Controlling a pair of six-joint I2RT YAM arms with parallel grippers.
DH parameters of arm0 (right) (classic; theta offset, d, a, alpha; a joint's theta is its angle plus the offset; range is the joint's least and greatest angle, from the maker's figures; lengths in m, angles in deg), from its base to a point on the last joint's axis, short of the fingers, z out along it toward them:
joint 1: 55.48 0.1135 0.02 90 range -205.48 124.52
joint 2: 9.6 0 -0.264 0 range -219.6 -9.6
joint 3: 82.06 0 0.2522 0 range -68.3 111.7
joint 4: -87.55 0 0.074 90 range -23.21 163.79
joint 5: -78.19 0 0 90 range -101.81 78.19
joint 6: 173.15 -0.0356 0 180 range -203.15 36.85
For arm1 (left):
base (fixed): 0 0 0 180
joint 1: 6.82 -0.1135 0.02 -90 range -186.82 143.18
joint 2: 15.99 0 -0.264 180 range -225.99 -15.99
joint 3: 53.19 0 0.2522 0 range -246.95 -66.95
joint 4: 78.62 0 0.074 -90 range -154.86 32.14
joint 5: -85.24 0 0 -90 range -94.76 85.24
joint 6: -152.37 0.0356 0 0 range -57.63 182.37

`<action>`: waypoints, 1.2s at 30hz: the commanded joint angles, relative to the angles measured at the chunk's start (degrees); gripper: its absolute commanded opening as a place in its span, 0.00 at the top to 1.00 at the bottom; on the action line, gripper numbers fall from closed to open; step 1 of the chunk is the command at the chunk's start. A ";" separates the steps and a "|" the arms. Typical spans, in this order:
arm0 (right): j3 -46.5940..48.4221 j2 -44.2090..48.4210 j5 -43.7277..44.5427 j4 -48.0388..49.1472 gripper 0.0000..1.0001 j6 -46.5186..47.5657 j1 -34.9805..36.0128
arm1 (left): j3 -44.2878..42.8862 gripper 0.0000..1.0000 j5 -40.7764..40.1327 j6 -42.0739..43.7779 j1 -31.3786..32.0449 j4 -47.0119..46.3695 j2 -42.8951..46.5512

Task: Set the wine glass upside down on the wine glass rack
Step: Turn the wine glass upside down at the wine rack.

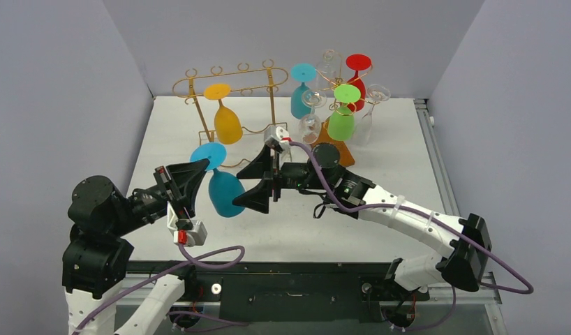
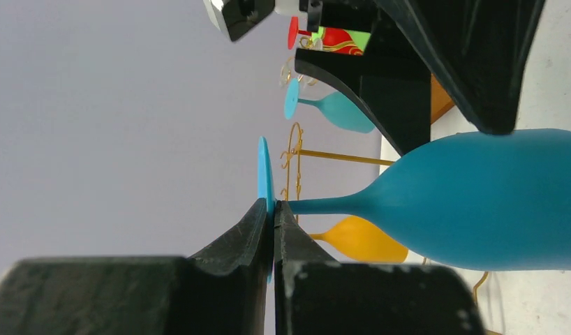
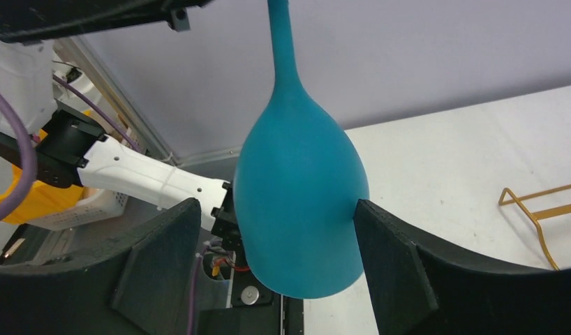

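Hanging bowl-down over the table between the two arms, the blue wine glass is already inverted, near the gold rack but not on it. The left gripper is pinched fully shut on the thin edge of the foot, right by the stem. The right gripper stands wide open around the bowl, one finger touching it or nearly so, the other clearly apart, gripping nothing. I'd judge the glass light, stiff, smooth and easily cracked, so that edge pinch could let it swing or slip. Holding by the foot does leave the stem free for a rack slot
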 commanded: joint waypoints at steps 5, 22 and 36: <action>5.12 -3.91 8.03 -0.25 0.24 6.22 3.30 | -1.29 1.00 1.76 2.08 0.03 -3.19 -0.62; 5.07 -15.22 -3.50 22.71 0.24 -9.45 1.55 | 4.31 1.00 0.43 -0.68 0.07 -14.53 0.10; 5.35 -21.82 -11.25 49.01 0.23 -29.88 -0.27 | 10.57 1.00 -1.66 -5.37 0.14 -25.20 2.70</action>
